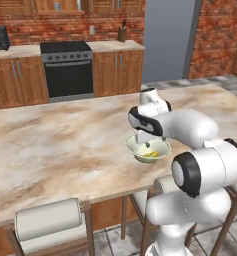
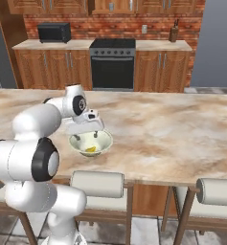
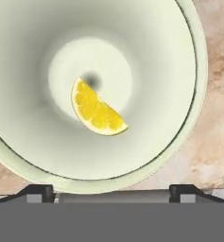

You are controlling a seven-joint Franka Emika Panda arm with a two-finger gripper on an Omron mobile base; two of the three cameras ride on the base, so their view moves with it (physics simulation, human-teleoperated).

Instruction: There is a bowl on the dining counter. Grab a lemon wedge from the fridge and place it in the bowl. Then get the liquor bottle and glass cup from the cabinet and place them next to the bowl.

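gripper | jaws wide, empty | above bowl | lemon wedge inside

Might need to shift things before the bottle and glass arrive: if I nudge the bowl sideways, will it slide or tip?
The bowl looks wide with a narrow base, so it probably slides on the smooth counter. A rim push might rock it. The lemon wedge adds little weight.

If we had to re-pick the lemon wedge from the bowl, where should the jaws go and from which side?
Come straight down from above. The lemon wedge lies flat on the bottom of the bowl, and the sloping walls likely block a side approach. Close the jaws across its narrow width, curved rind to straight cut edge, near the middle.
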